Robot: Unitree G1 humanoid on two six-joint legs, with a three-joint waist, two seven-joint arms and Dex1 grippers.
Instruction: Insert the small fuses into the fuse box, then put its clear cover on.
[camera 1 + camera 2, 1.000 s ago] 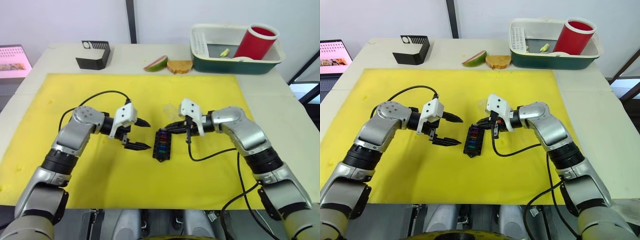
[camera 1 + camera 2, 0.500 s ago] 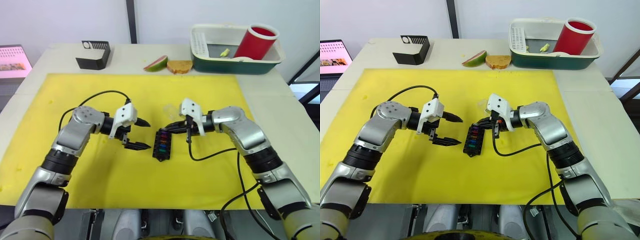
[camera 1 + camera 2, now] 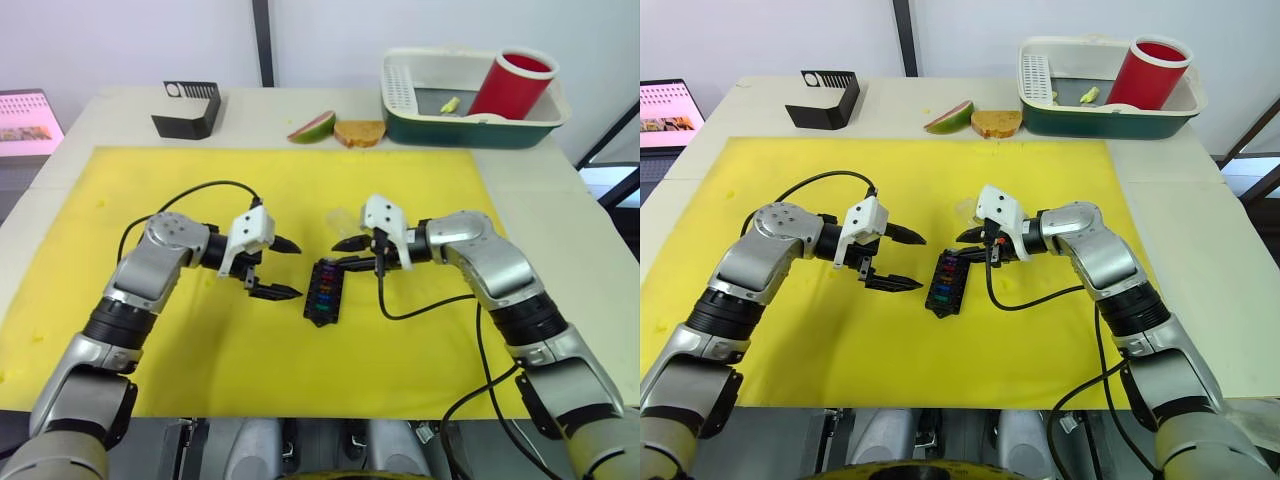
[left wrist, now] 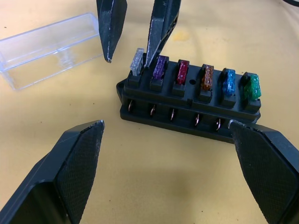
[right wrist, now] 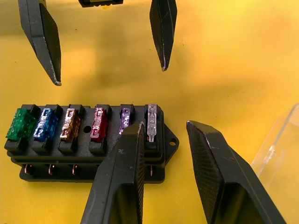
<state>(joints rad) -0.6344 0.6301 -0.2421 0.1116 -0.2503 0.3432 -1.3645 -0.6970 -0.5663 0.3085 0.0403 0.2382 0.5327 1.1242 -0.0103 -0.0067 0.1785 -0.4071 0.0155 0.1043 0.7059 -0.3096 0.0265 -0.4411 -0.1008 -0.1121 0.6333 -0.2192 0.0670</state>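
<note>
No readable writing is showing on the fuse box point(image 4: 187, 100), where six small fuses point(image 5: 70, 125) are sitting; both the left end effector point(image 3: 283, 268) and right end effector point(image 3: 348, 254) are hovering released beside it.

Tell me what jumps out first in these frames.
The fuse box at the middle of the yellow mat, with six coloured small fuses in a row. Both tools are open beside it: the left tool on its left, the right tool at its far end. The clear cover lies just beyond, not yet on.
</note>
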